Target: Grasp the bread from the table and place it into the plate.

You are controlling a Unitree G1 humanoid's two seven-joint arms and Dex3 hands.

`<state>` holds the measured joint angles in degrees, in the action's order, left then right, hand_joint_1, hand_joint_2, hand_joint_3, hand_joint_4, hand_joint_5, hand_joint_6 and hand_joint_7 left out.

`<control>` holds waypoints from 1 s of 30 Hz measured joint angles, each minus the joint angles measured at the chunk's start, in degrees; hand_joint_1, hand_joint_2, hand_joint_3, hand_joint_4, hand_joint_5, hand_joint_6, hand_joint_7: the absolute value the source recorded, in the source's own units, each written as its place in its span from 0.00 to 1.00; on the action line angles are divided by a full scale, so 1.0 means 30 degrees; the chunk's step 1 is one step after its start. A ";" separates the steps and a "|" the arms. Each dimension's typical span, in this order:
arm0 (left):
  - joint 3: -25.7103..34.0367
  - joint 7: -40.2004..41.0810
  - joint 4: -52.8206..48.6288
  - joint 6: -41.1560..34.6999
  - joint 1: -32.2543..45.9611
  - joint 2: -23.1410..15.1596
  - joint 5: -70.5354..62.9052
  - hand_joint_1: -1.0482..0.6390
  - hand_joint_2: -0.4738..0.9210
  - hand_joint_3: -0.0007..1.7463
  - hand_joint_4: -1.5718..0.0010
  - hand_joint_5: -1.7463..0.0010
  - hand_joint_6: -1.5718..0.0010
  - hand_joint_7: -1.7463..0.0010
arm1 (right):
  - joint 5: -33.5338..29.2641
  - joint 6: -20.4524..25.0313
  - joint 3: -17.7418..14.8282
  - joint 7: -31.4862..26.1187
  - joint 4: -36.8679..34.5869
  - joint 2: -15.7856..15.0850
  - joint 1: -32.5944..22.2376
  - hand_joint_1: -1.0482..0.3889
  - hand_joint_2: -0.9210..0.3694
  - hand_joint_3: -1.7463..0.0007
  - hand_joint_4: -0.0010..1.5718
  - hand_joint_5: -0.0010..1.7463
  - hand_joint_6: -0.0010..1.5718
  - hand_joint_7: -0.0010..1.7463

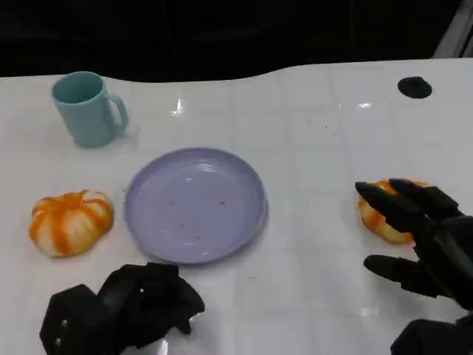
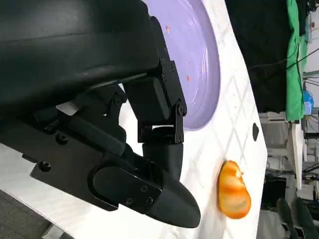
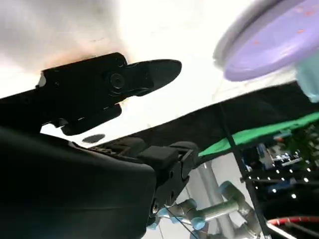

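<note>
The bread lies at the plate's three o'clock, under the right hand's spread, empty fingers. Likely soft and light; cup its sides gently.

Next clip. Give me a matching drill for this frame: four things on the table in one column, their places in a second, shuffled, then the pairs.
Things:
1. mug
2. plate
3. striped bread
4. right hand

Places:
A. table centre, nothing but crumbs in it
B. far left corner, upright
C. over the other bread on the right
D. left of the plate, alone

Pairs: 1-B, 2-A, 3-D, 4-C
</note>
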<state>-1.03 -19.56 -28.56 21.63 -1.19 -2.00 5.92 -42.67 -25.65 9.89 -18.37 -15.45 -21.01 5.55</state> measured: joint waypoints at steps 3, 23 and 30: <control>-0.0001 0.0000 0.0016 -0.0005 0.0013 0.0000 -0.0001 0.00 0.95 0.00 0.45 0.13 0.18 0.55 | -0.0550 0.1339 0.0082 0.0640 0.0489 -0.0281 0.0333 0.27 0.00 0.92 0.00 0.07 0.11 0.00; -0.0016 0.0004 0.0420 -0.0105 0.0287 0.0023 -0.0008 0.00 0.96 0.00 0.44 0.13 0.18 0.55 | -0.2151 0.6408 0.2332 0.3906 0.0480 -0.0706 0.3083 0.38 0.04 1.00 0.06 0.11 0.18 0.02; 0.0006 0.0002 0.0510 -0.0139 0.0331 0.0017 -0.0006 0.00 0.96 0.00 0.45 0.13 0.18 0.55 | -0.2461 0.7561 0.3021 0.4045 -0.0582 -0.0698 0.3764 0.43 0.08 1.00 0.07 0.14 0.21 0.02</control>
<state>-1.01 -19.55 -27.03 21.22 -0.20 -1.95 5.91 -50.05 -2.97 18.96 -6.23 -17.19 -23.11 16.84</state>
